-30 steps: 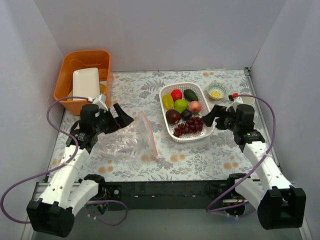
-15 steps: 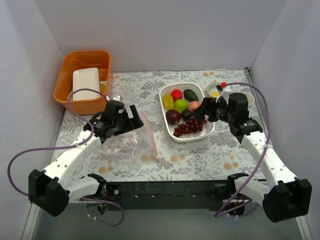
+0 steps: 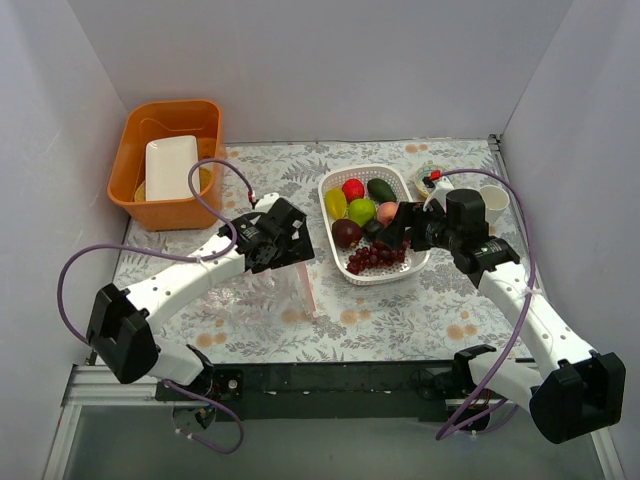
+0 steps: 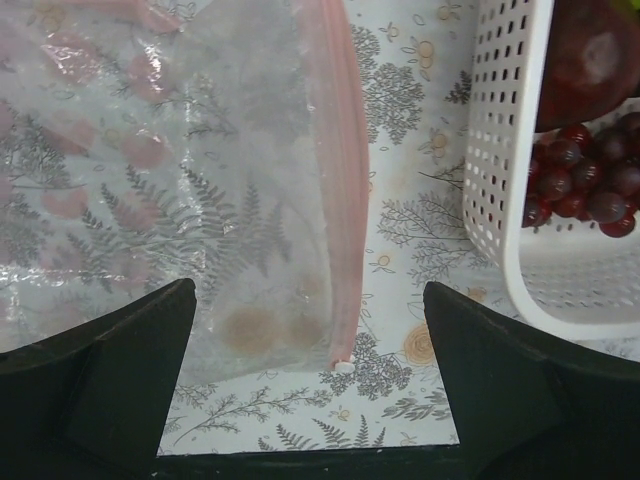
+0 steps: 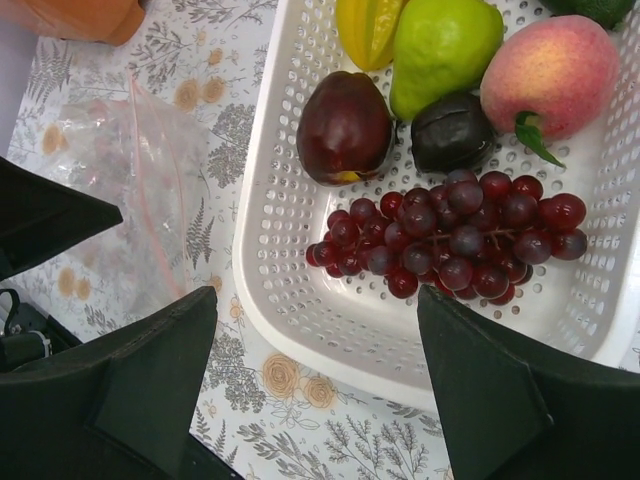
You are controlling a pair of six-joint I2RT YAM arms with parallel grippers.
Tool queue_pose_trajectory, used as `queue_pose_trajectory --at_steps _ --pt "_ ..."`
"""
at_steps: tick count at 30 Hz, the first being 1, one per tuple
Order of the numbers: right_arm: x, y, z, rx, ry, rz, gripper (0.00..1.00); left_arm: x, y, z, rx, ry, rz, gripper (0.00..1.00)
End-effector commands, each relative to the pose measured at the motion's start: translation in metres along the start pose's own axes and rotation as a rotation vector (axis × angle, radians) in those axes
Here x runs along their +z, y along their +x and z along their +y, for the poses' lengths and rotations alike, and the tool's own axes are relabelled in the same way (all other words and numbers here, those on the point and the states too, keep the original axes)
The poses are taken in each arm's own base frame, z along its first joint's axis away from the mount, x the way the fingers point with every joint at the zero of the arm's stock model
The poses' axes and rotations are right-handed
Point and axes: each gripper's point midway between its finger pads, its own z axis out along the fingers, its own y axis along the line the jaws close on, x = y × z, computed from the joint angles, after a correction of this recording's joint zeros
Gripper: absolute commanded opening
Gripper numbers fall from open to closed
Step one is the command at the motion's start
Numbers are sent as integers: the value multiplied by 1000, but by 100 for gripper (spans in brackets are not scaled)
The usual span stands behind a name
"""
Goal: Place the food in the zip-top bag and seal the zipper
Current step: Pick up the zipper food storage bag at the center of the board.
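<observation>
Left wrist: jaws apart over zip-top bag (image 4: 150, 180) and zipper (image 4: 348, 200). Right wrist: jaws apart above grapes (image 5: 450, 240) (in basket (image 5: 275, 250)).

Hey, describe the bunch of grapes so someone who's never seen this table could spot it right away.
On the flowered table, find the white perforated basket right of centre. The grapes lie at its near end. Unlike the single fruits around them, they are a cluster of many small dark red balls.
</observation>
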Motion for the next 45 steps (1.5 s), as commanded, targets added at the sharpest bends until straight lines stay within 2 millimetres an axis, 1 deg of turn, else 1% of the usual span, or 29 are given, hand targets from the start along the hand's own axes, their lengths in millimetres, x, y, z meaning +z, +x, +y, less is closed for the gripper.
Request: queue_pose_trajectory --at_steps 1,3,6,7,10,11,12,14,16,18,19,20,22,24,25,30,31,32,36,38,39,41,42,43,44,45 --pt "-7 -15 6 -21 8 -34 88 3 2 15 -21 -106 -33 98" --pt "-7 -15 5 -22 10 -33 88 9 7 13 -11 -116 -23 98" --pt "-5 -15 6 -23 6 -30 88 16 9 6 -1 -113 -18 98" --pt "-5 -15 5 -24 6 -29 88 17 6 1 -1 -102 -24 98" --pt "-4 -13 7 -22 -4 -17 87 21 6 0 3 -111 -28 92" --pt "-4 -12 8 -20 -7 -14 87 21 4 1 3 -115 -36 87" --pt "-4 -13 8 -20 -10 -16 87 21 4 2 -2 -118 -41 78" --pt "-4 -12 9 -22 -15 -14 87 20 3 3 -5 -114 -51 71" --pt "-4 -11 10 -20 -17 -10 87 18 1 1 -10 -96 -61 62" --pt "-3 -10 11 -21 -23 -4 87 19 3 2 -8 -98 -56 51" --pt "-3 -10 11 -20 -24 -3 87 20 4 3 -5 -101 -54 43" --pt "-2 -10 12 -19 -28 -1 87 20 3 4 -5 -104 -55 40" --pt "-1 -9 14 -22 -34 6 86 20 4 5 -3 -104 -56 38" --pt "0 -8 16 -23 -44 12 86 17 1 4 -3 -97 -66 34" --pt "0 -7 18 -22 -49 16 84 15 0 3 -5 -91 -70 33" --pt "7 -3 29 -27 -95 45 78 0 -8 1 -7 -37 -101 13" --pt "8 -3 31 -26 -105 50 74 -1 -8 0 -7 -23 -101 6" --pt "9 -1 35 -26 -126 59 72 -3 -7 -1 -8 -10 -99 1" --pt "16 2 49 -21 -175 80 68 -17 -7 -7 -19 68 -96 0" --pt "18 3 58 -25 -213 87 66 -20 -5 -6 -19 78 -93 0" --pt "21 4 66 -30 -242 89 66 -25 -7 -5 -24 89 -101 0" --pt "23 5 81 -28 -299 102 66 -27 -6 -4 -26 95 -103 0" --pt "27 11 92 -38 -328 128 66 -28 -7 -3 -30 100 -107 0" --pt "30 13 99 -40 -348 139 66 -30 -7 -3 -31 104 -110 0" --pt "31 9 108 -49 -366 136 66 -30 -7 -3 -32 107 -112 0" --pt "37 19 119 -59 -389 173 66 -31 -7 -3 -32 109 -112 0"
